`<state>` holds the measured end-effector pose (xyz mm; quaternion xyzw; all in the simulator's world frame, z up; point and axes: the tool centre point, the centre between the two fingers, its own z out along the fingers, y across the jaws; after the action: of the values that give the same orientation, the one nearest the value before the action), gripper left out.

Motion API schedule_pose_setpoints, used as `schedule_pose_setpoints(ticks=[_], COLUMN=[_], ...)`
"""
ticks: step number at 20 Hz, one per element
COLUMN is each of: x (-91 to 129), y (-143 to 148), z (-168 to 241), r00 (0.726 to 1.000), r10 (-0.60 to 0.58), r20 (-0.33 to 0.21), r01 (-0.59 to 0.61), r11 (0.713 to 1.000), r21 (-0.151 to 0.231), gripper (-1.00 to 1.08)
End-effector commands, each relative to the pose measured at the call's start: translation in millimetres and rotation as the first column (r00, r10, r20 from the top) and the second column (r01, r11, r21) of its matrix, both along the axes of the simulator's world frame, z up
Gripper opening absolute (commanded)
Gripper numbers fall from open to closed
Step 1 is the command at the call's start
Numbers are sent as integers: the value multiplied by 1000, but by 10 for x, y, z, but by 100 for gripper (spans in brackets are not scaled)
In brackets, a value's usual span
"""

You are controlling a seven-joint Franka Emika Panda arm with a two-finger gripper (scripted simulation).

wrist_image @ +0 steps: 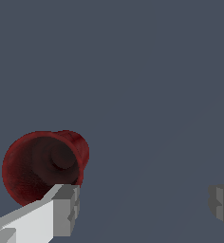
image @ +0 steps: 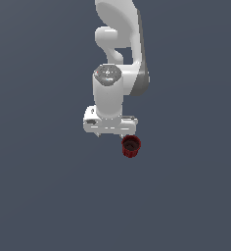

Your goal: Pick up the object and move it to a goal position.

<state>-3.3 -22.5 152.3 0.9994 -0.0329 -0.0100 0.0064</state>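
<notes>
Object (image: 131,146), a dark red ribbed cup, stands on the table (image: 39,196) just outside one of the fingers (wrist_image: 61,209), which are spread wide and hold nothing.

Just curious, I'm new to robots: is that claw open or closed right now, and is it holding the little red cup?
Gripper: open, holding nothing; the cup sits beside one finger, not between them.

Cup (image: 131,146) just below gripper (image: 110,128), toward exterior view's right; outside one finger (wrist_image: 61,209), not between the two.
</notes>
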Motion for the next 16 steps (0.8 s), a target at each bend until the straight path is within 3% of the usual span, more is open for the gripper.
schedule_pose_setpoints(ticks=[1,9,16], x=[0,27,92], y=[0,9,38], z=[0,-5,-23], r00=[1000,999,990], r10=[0,31,107], r20=[0,-26,-93], r01=[0,-31,-109], r11=[1000,1000,994], r21=[0,-7,-20], gripper=[28,28,28])
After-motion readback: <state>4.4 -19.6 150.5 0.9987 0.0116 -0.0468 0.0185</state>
